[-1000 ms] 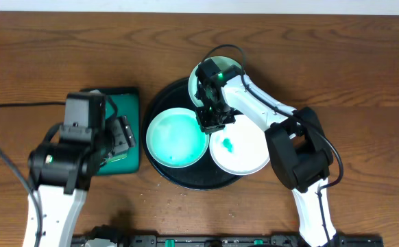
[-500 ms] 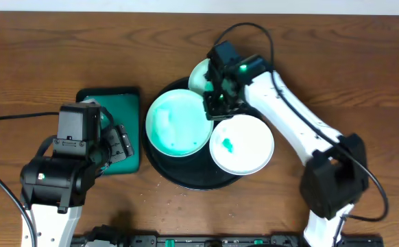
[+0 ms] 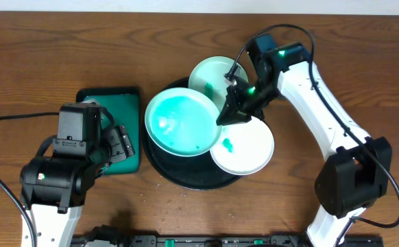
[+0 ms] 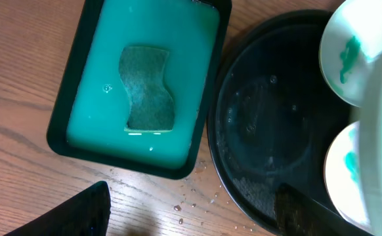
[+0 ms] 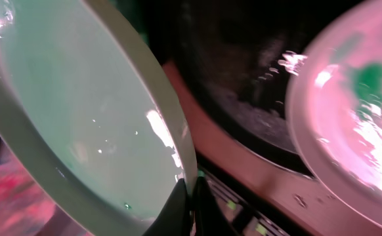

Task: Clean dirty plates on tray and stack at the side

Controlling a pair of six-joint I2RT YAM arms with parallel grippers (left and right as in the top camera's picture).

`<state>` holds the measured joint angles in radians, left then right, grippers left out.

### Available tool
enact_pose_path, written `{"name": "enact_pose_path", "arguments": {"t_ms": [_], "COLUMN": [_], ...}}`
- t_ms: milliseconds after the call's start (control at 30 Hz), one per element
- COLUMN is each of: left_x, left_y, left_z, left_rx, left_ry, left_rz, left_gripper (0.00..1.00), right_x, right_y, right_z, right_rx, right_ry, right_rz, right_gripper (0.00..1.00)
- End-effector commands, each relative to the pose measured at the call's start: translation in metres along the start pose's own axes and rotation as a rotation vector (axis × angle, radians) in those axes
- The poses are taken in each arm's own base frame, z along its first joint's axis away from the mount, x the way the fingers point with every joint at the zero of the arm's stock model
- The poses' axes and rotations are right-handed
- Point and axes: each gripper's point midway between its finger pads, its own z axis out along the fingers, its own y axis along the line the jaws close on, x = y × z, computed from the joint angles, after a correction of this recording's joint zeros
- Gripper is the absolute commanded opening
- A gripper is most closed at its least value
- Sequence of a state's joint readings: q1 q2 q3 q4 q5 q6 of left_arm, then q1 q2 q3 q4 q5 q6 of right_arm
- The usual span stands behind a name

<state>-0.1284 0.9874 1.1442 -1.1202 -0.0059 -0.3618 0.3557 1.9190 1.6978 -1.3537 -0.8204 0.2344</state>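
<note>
Overhead view: right gripper (image 3: 231, 114) pinches the rim of a wet round plate (image 3: 177, 125), tilted over the large round black tray (image 3: 186, 181). Second green-blotched plate (image 3: 213, 74) and third plate (image 3: 244, 147) overlap the tray's rim. Left gripper (image 3: 119, 143) hangs wide open over a green rectangular tray (image 3: 110, 96).

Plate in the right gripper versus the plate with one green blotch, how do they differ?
The gripped plate is wet with only tiny green specks; the blotched plate is white with one smear. The gripped plate is held up by its rim in the right gripper; the blotched plate lies on the tray. Both are round.
</note>
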Motion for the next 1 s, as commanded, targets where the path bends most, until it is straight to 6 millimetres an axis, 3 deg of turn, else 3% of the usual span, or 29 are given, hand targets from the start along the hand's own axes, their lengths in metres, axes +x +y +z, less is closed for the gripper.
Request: {"name": "enact_pose_path", "arguments": {"t_ms": [0, 267, 467, 600, 800, 967], "left_x": [0.000, 0.000, 0.001, 0.001, 0.002, 0.005], "left_y": [-0.001, -0.001, -0.001, -0.001, 0.000, 0.001], "left_z": [-0.002, -0.002, -0.002, -0.001, 0.001, 0.004], "left_rx": [0.002, 0.001, 0.000, 0.000, -0.007, -0.017], "left_ry": [-0.001, 0.001, 0.002, 0.004, 0.019, 0.039], "left_rz": [0.005, 0.006, 0.006, 0.006, 0.007, 0.008], "left_gripper": [0.80, 0.80, 0.80, 0.80, 0.80, 0.80], "right_x": [-0.004, -0.058, -0.078, -0.078, -0.061, -0.042], "right_y": [0.025, -0.003, -0.022, -0.028, -0.009, 0.001], "right_z": [-0.013, -0.024, -0.040, -0.062, -0.088, -0.089], "right_rx": [-0.141, 0.062, 0.240, 0.386, 0.500, 0.606], "right_ry": [-0.035, -0.252, -0.369, -0.444, -0.533, -0.544], "right_rz": [-0.122, -0.223, -0.255, -0.295, -0.368, -0.407], "right_gripper": [0.02, 0.01, 0.01, 0.01, 0.01, 0.01]}}
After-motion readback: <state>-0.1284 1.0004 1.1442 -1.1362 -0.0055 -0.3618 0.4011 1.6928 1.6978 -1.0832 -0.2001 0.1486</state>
